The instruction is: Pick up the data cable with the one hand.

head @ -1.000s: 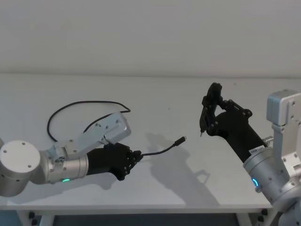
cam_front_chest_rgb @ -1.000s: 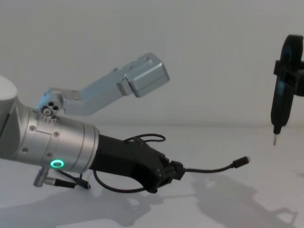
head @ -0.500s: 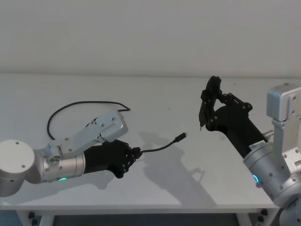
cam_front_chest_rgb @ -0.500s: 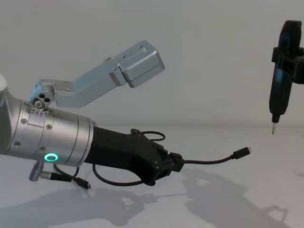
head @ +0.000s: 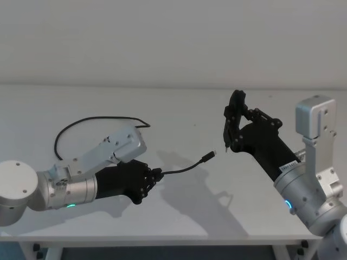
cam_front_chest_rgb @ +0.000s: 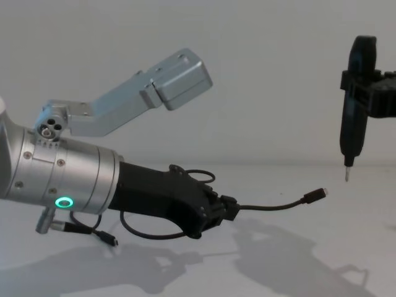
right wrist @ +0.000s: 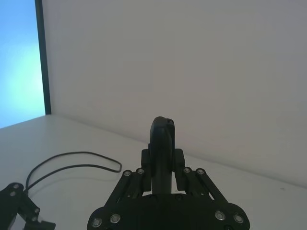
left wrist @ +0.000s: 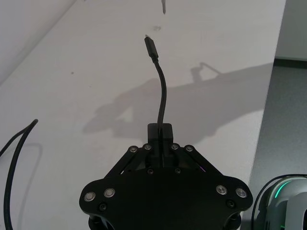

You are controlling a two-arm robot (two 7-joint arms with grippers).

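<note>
Data cable (head: pixel 187 169), thin, black and flexible, gripped a short way back from one end by the left hand (head: pixel 157 175), whose two fingers are closed on it. Ahead of the fingers the free stretch curves forward and upward, ending in a small dark plug with a metal tip that stands clear of the white surface (head: pixel 179 103), with its shadow on the surface beneath. In the left wrist view the cable (left wrist: pixel 163 96) leaves the hand (left wrist: pixel 160 132) between the closed fingers and bends slightly toward the plug. Behind the hand, on the robot's left, the rest of the cable lies on the surface in a wide open loop and passes out of sight under the left arm. From the chest view the left hand (cam_front_chest_rgb: pixel 230 208) is low and near the surface, the cable (cam_front_chest_rgb: pixel 272 208) running from it toward the right; a green ring (cam_front_chest_rgb: pixel 62 202) glows on the silver wrist. The right hand (head: pixel 243 120) is raised on the right side, well apart from the left hand, its fingers closed on a narrow black pen-like tool (head: pixel 230 132) held upright with its metal tip pointing down, above the surface and near the cable's plug, not touching it
</note>
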